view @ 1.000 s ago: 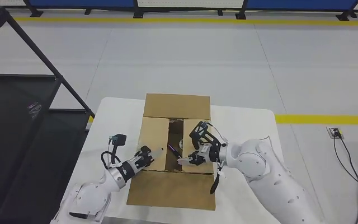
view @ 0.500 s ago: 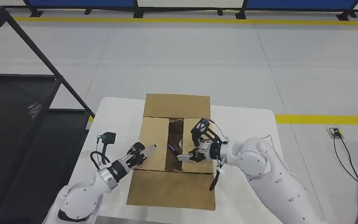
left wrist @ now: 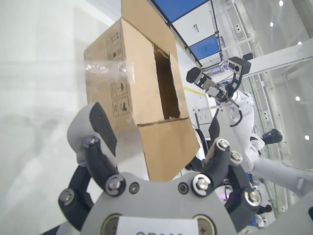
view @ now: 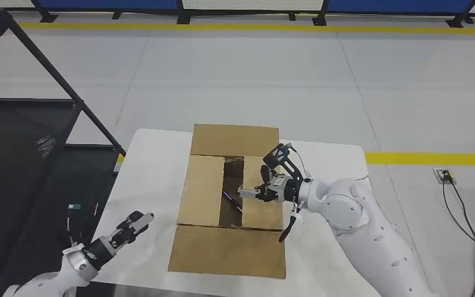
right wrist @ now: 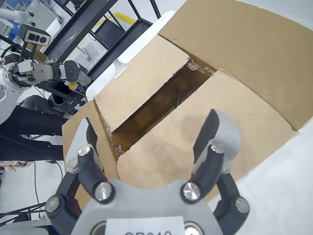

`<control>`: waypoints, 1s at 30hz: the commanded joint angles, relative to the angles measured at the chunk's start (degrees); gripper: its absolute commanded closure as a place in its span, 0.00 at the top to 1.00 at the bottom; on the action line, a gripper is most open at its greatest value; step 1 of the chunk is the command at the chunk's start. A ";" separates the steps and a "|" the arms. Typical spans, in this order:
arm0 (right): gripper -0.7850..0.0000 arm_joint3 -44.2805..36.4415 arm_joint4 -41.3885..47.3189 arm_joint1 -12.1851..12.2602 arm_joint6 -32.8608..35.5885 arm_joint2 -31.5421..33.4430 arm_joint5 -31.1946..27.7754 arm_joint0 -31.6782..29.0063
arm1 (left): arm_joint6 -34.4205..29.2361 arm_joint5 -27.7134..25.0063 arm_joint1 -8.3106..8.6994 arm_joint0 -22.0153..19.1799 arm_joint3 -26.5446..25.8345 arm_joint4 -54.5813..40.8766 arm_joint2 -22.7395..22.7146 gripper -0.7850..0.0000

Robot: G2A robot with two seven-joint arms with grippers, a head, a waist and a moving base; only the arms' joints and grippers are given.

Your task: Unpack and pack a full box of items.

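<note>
- A cardboard box (view: 200, 189) stands in the middle of a white worktop (view: 156, 163), and its far flap reaches the worktop's far edge.
- The far and near outer flaps are folded out flat. The left inner flap (view: 202, 194) and right inner flap (view: 261, 211) lie nearly level over the opening, with a dark slot (view: 232, 185) between them.
- A thin dark thing with a purple tinge (view: 234, 200) shows in the slot. I cannot tell what it is.
- This looks like the closing stage of the packing, since the inner flaps cover most of the contents and the outer flaps are still to be closed.
- The right gripper (right wrist: 153, 121) hovers low over the right inner flap, near the flap's free edge beside the slot. Its fingers are spread wide and hold nothing. The forearm reaches in from the right edge of the worktop.
- The left gripper (left wrist: 156, 119) hangs near the worktop's near left corner, well apart from the box. It points toward the box with its fingers spread and empty.
- The next move probably calls for folding the outer flaps in, the right gripper taking the far one and the left gripper the near one.
</note>
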 commanded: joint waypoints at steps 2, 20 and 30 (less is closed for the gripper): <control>1.00 0.74 0.66 -0.01 -1.93 0.54 1.05 -0.71 | -6.81 -0.78 0.55 0.68 1.72 -2.57 -1.02 1.00; 1.00 32.76 15.73 -3.95 -24.24 1.35 6.40 12.43 | -26.59 -0.98 2.18 -4.55 8.92 -13.39 7.48 1.00; 1.00 52.40 24.62 -8.89 -18.92 -5.07 -2.29 20.98 | -27.26 -0.56 2.68 -5.71 9.53 -19.46 8.56 1.00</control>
